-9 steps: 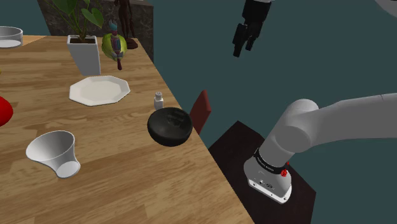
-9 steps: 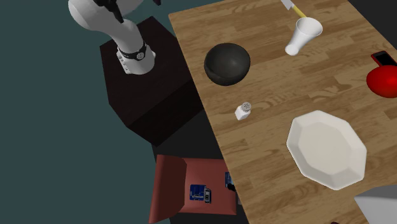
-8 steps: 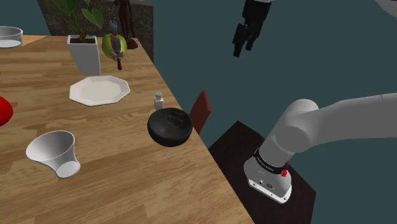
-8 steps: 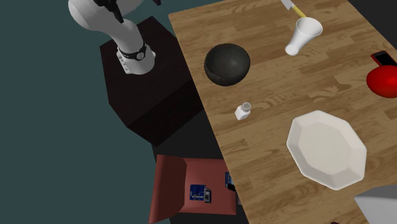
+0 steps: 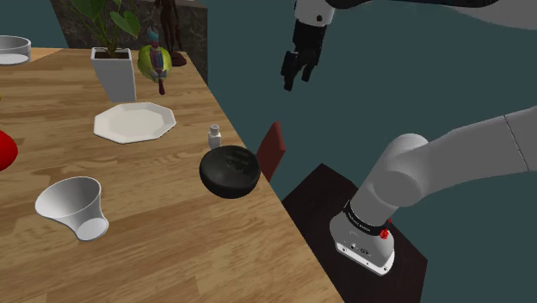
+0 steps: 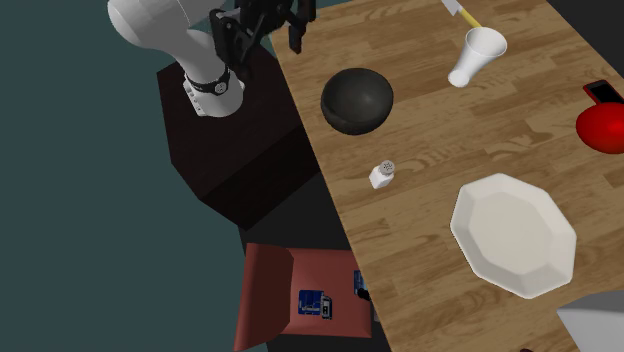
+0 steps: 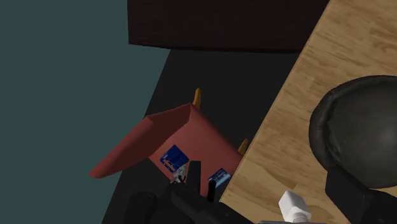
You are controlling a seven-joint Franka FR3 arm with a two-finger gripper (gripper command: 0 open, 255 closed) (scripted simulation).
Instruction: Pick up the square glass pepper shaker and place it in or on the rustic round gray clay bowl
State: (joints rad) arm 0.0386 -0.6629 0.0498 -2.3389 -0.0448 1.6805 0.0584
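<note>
While the white pepper shaker [image 5: 215,135] stands upright on the wooden table [image 5: 155,232], just beside the dark round bowl [image 5: 230,170], the black gripper [image 5: 295,79] hangs high, well apart from it — fingers spread, holding nothing.

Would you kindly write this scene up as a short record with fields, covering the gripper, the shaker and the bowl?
gripper: open, holding nothing, high in the air, well apart from the shaker
shaker: small, white, upright on the wooden table, near its edge
bowl: dark, round, empty, close to the shaker but not touching it
plate: white, eight-sided, on the shaker's other side
task status: shaker not yet grasped
</note>
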